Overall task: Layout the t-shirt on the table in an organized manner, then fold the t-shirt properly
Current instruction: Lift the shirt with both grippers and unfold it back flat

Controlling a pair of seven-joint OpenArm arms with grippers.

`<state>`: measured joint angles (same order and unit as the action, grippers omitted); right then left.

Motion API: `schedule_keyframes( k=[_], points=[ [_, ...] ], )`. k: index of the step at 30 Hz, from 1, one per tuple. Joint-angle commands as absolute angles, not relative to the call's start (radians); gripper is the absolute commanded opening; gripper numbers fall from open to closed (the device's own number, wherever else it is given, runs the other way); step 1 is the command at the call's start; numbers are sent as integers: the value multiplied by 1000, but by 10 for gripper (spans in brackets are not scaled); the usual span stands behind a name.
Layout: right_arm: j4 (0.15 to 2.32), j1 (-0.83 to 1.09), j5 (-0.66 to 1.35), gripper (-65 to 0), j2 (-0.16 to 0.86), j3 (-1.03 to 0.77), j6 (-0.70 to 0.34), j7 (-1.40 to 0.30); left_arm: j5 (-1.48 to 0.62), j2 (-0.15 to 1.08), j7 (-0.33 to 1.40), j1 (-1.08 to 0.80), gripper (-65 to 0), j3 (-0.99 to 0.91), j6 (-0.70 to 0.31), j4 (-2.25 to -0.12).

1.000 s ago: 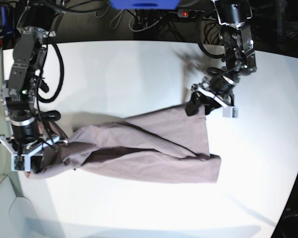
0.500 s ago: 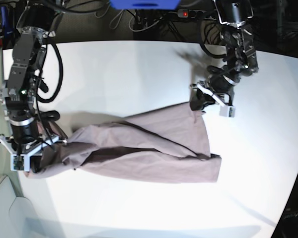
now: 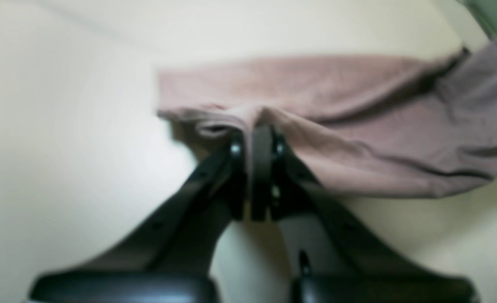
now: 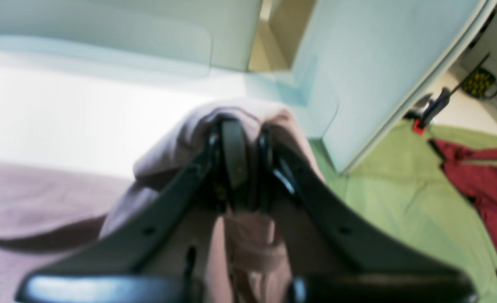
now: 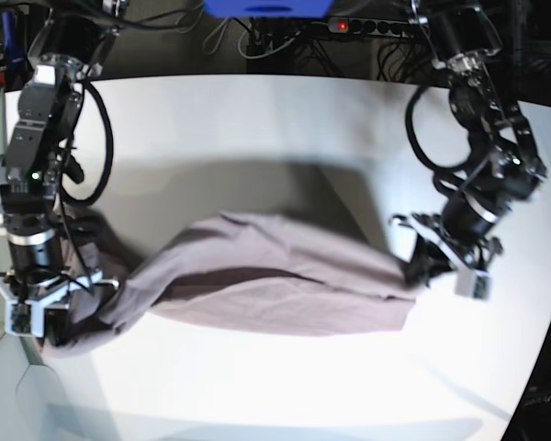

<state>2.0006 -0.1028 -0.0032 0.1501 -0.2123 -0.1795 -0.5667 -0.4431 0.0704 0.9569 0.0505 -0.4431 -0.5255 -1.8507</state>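
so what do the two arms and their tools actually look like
Both arms are black and grey segmented metal with thick black cables looping alongside. The left tool and right tool have slim, matte black tapered fingers with small round fasteners near the tips. A pale grey block sits beside each wrist; a green light glows on the right arm.

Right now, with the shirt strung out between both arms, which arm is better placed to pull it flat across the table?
Probably the left. Its tool pinches the t-shirt with open table beyond it, while the right tool grips the other end at the table's edge.
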Motion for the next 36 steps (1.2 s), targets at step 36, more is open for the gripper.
schedule_keyframes(
  k=[36],
  points=[
    [2009, -374, -8, -650, 163, -331, -171, -590, -472, 188, 900, 670, -648, -475, -532, -1484]
  ],
)
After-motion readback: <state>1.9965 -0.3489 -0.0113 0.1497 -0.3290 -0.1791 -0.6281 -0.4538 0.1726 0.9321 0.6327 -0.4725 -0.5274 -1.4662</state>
